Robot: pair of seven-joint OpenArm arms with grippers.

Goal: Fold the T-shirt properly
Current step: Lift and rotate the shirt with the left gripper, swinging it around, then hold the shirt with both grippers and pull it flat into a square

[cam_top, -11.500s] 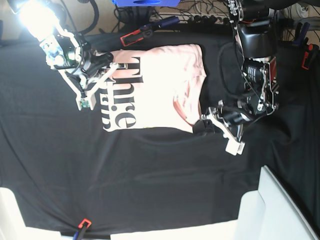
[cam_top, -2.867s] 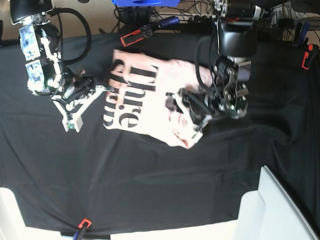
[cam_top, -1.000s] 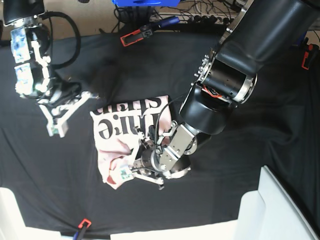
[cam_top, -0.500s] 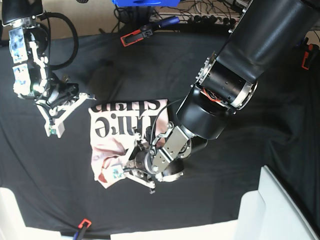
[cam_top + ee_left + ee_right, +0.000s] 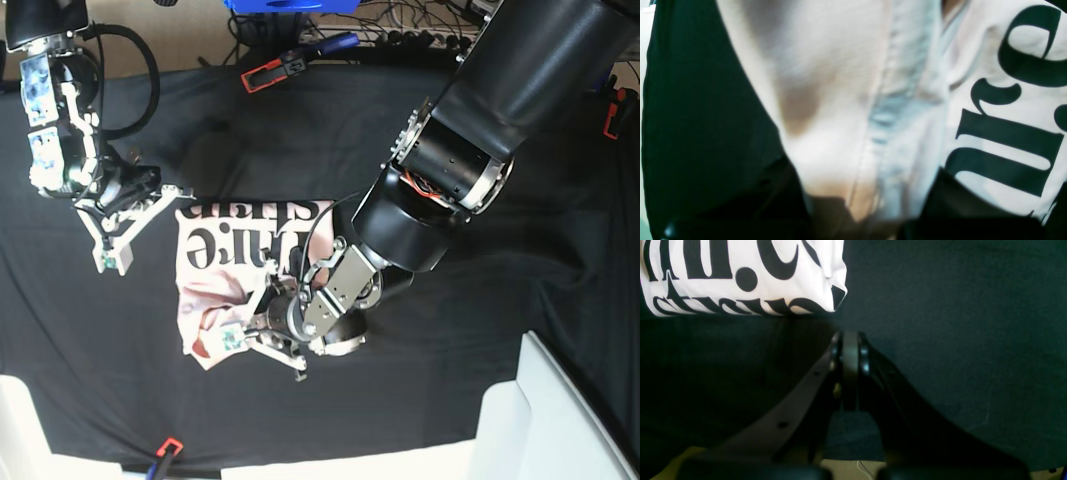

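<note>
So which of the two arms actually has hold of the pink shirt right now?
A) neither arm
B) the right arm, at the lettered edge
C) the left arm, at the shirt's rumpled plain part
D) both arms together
C: the left end effector is shut on the T-shirt at its bunched plain part, while the right end effector is closed, holds nothing, and sits apart over the black table cloth.

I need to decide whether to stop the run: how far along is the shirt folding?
Partly done. The T-shirt is already doubled into a smaller bundle, lettering up, but its lower part lies bunched and creased. In hand: the left gripper is pinched on the shirt's lower edge. The right gripper is shut and empty beside the printed edge. Left: flatten the crumpled part and finish a neat fold.
</note>
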